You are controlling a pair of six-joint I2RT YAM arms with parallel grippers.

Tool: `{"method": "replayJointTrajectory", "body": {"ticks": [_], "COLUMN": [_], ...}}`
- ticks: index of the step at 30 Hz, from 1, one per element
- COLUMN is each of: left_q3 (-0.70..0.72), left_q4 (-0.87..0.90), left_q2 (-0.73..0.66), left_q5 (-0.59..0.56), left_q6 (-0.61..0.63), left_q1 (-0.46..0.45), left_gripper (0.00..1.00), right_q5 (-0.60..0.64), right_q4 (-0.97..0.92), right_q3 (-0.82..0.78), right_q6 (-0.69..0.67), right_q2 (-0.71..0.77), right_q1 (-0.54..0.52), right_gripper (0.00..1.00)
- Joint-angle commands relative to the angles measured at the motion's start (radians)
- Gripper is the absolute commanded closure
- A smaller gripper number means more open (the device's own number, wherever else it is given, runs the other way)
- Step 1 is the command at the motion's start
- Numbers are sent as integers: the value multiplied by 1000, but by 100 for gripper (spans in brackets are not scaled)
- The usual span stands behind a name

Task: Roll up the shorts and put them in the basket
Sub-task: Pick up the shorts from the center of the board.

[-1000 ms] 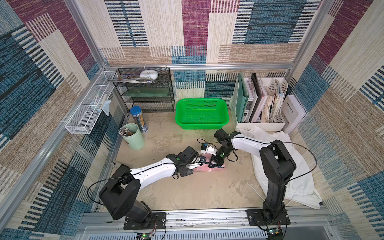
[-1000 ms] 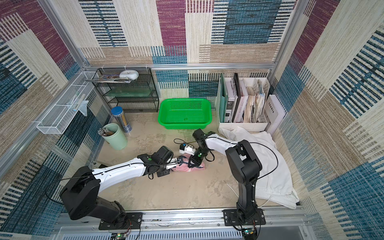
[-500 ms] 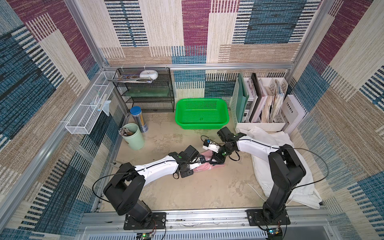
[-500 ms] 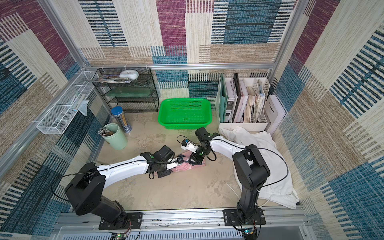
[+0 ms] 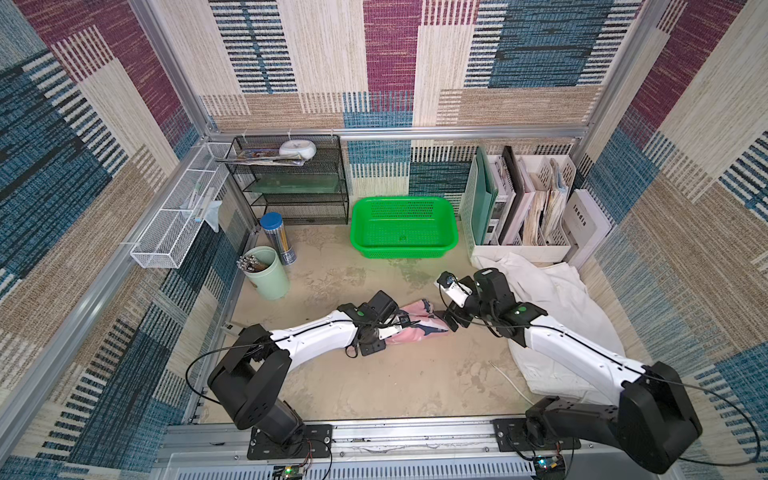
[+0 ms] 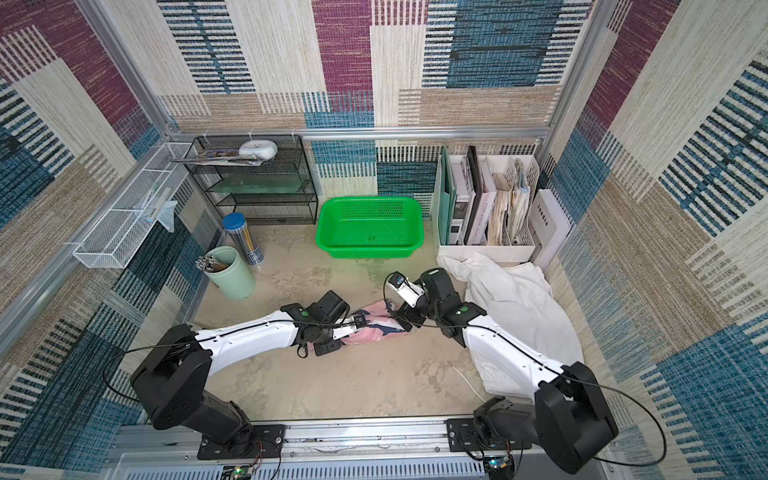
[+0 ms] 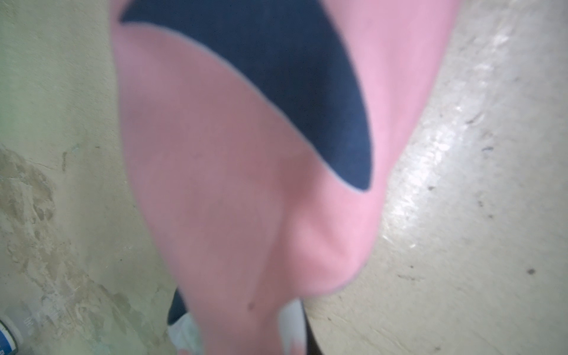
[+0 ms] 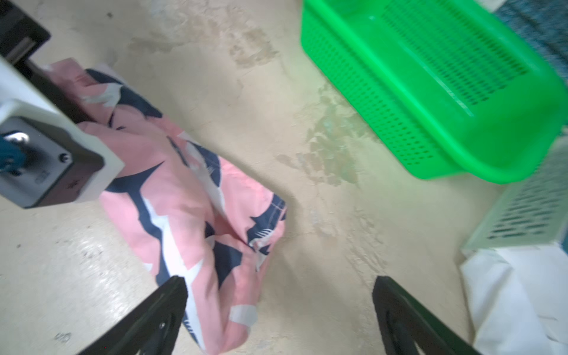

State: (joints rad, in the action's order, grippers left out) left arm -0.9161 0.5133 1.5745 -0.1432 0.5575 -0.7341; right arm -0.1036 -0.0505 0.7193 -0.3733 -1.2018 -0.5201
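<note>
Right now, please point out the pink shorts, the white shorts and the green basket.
pink shorts [image 8: 184, 196]: right wrist view, on the printed cloth mid-bundle.
white shorts [image 5: 573, 307]: in a top view, on bare crumpled cloth.
green basket [image 5: 403, 226]: in a top view, on its bare bottom.

I see matt cloth on the pink shorts [image 8: 184, 196], a glossy perforated plastic basket [image 8: 384, 101] and a worn, partly shiny table [image 8: 307, 76].
</note>
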Motion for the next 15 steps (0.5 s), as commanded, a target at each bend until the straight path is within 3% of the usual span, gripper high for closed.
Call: {"method": "replayJointTrajectory", "body": {"ticks": [1,7,15], "left_q3": [-5,-11,-19], "left_q4": [34,43,59], "left_q2": [-5,-16,-25], "left_q5": [-7,-9,15], "left_q6": [-5,-5,-13], "left_q1": [1,3,14], "left_gripper": [100,100,100], "right_q5": [77,-27,61], "right_q4": [127,18,86], "right_q3": [-37,-52,-199], "right_q6": [26,-44,-218], "right_q2": [48,75,173], "right_q1": [4,-10,-258], "right_gripper": [1,1,1]}}
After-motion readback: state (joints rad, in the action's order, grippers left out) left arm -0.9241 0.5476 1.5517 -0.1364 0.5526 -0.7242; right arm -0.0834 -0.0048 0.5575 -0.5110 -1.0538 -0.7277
